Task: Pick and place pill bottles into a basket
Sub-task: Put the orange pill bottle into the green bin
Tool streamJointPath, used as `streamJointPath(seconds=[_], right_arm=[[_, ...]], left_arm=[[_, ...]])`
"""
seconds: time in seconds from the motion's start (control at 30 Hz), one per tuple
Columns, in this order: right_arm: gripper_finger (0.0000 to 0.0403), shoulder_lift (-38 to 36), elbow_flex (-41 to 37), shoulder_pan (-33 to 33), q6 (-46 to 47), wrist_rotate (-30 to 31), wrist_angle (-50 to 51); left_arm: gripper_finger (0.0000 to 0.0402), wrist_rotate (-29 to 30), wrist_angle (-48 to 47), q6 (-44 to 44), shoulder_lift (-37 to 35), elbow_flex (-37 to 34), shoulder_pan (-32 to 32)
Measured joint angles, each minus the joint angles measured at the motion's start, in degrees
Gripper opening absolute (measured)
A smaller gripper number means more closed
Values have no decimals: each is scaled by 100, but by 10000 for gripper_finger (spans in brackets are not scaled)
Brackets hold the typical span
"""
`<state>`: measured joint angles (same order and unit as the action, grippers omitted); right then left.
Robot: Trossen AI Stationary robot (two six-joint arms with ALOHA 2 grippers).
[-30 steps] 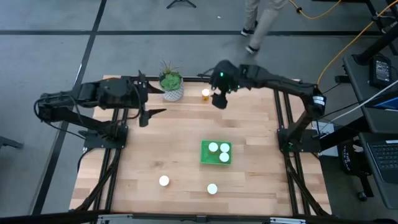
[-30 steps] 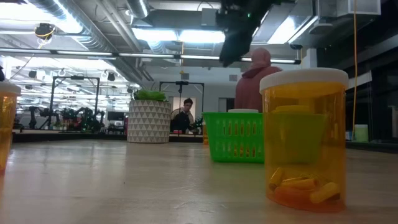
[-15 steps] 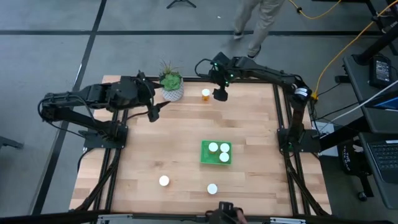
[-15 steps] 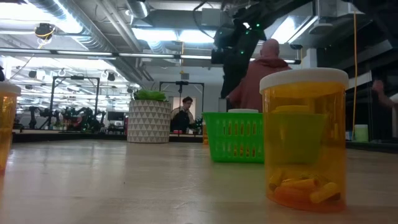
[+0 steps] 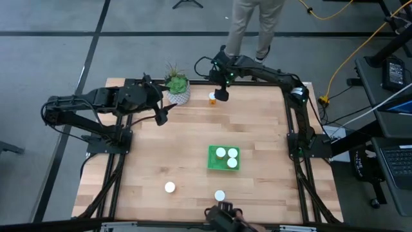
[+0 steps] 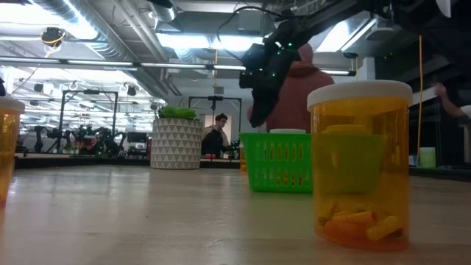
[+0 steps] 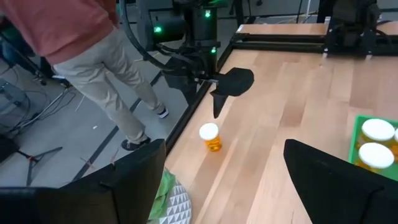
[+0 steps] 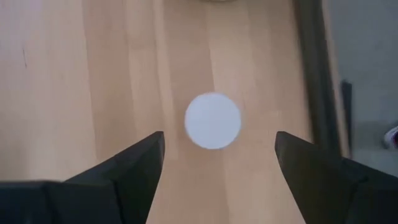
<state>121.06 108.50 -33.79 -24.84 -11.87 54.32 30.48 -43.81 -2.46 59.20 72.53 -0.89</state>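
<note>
One pill bottle (image 5: 212, 98), orange with a white cap, stands at the table's far edge. My right gripper (image 5: 219, 96) hangs over it, open and pointing down. In the right wrist view its cap (image 8: 212, 121) shows between the two fingers, untouched. The green basket (image 5: 223, 158) holds three bottles. Two more bottles (image 5: 169, 187) (image 5: 219, 195) stand near the front edge; one of them (image 6: 360, 162) looms large in the low view. My left gripper (image 5: 161, 116) is open and empty beside the plant.
A white-potted green plant (image 5: 177, 89) stands at the far edge, left of the lone bottle. A person (image 5: 248, 26) walks just beyond the far edge. A dark object (image 5: 222, 214) shows at the near edge. Bare wood lies between the basket and my left gripper.
My right gripper has gone toward the table's far edge and a little left, coming lower over the lone bottle. My left gripper has shifted slightly toward the far edge. The person beyond the far edge has walked to the left.
</note>
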Motion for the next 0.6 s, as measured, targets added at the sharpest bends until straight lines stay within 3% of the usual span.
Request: streamJointPath(seconds=[0.4,0.6], right_arm=[[308,293,-6,281,314,-148,144],[308,281,-4,256,500,21,-238]], left_arm=[[320,-50,-397,22,-7,0,0],[320,-86,-477,93,-7,0,0]])
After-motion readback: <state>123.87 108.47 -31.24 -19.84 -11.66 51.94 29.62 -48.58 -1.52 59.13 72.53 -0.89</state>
